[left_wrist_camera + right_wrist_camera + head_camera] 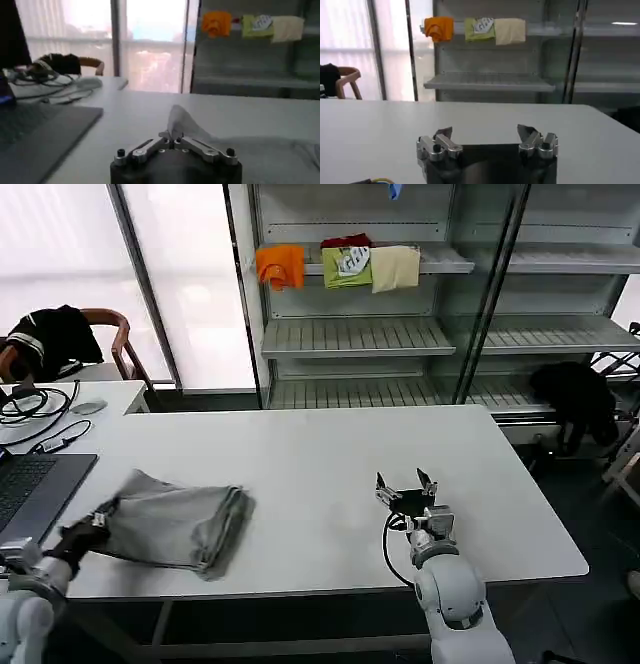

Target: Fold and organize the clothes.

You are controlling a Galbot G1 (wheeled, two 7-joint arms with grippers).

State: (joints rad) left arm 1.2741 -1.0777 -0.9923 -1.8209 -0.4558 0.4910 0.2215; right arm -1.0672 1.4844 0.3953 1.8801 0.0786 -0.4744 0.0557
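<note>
My left arm reaches in low from the near left corner of the white table (320, 454), wrist close to the surface, and the left gripper (97, 520) has its fingers pinched together on the left edge of the light grey shirt (180, 524). In the left wrist view the left gripper's (176, 141) two fingers meet around a peak of pale fabric (182, 125) that stands up just beyond them.

My right arm comes up from the near edge of the table, right of centre, forearm pointing away from me. The right gripper (407, 489) sits just over bare tabletop with its fingers spread wide and nothing between them; the right wrist view shows the same wide gap (485, 137) with only table surface beyond.

I count one grey shirt on the table, folded into a rough rectangle at the near left, well apart from the right gripper. On the shelf unit (355, 334) behind I count four folded garments: orange (280, 266), dark red, green (347, 266) and cream (396, 267). One laptop (30, 484) lies at the table's left edge.
</note>
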